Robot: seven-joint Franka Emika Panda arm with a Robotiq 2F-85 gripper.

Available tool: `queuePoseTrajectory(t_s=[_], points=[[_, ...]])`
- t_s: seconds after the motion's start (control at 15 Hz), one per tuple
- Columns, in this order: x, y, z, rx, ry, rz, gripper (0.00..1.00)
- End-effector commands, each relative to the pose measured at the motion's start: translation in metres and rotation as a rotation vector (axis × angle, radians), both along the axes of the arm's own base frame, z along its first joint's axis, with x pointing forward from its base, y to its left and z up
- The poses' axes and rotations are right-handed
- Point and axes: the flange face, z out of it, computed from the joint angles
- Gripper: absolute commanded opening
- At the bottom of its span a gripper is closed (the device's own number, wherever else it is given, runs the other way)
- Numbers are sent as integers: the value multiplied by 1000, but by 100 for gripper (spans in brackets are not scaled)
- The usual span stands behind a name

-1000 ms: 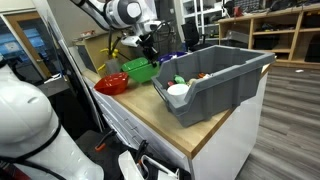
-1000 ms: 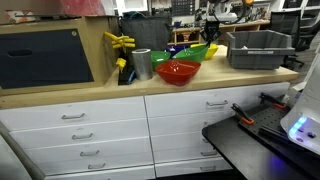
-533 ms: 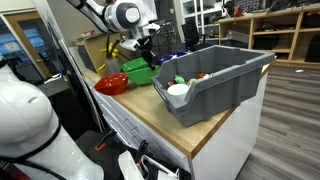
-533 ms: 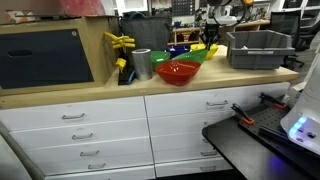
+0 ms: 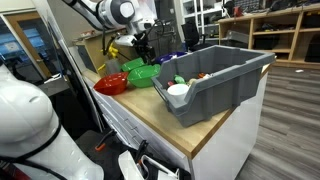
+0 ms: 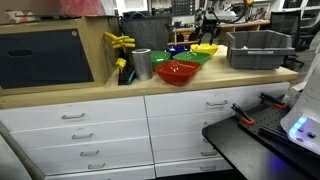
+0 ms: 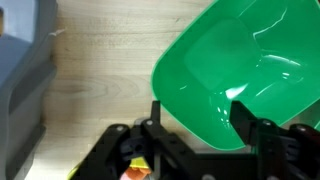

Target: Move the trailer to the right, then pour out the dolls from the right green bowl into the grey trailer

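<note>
In the wrist view the green bowl (image 7: pixel 245 65) lies on the wooden counter, its lower edge between my gripper's (image 7: pixel 200 112) spread fingers. The jaws stand apart and grip nothing. No dolls show on the bowl's smooth green surface. In an exterior view the gripper (image 5: pixel 143 52) hangs just above the green bowl (image 5: pixel 143 74), left of the grey trailer (image 5: pixel 225 78). Small green and red dolls (image 5: pixel 183 79) lie inside the trailer beside a white round object (image 5: pixel 178 90). A second green bowl can be seen beside the first.
A red bowl (image 5: pixel 111 85) sits by the green one near the counter's edge. In an exterior view a metal cup (image 6: pixel 141 64) and a yellow object (image 6: pixel 120 42) stand at the back, left of the red bowl (image 6: pixel 177 71). The trailer's wall (image 7: pixel 18 70) borders the wrist view's left side.
The jaws have opened off the green bowl, which now rests flatter on the counter. The gripper has shifted slightly away from the trailer.
</note>
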Motion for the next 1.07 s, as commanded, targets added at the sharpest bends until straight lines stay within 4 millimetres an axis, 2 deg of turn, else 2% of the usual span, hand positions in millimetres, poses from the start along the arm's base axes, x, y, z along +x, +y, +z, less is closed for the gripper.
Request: queuePoseTrajectory(t_s=[0.0,0.67,1.0], points=[[-7,11,24,-30,-22,36,100],[-21,34,84,-87,81,-19,100],[-27,34,108,-124,130,-46,100]])
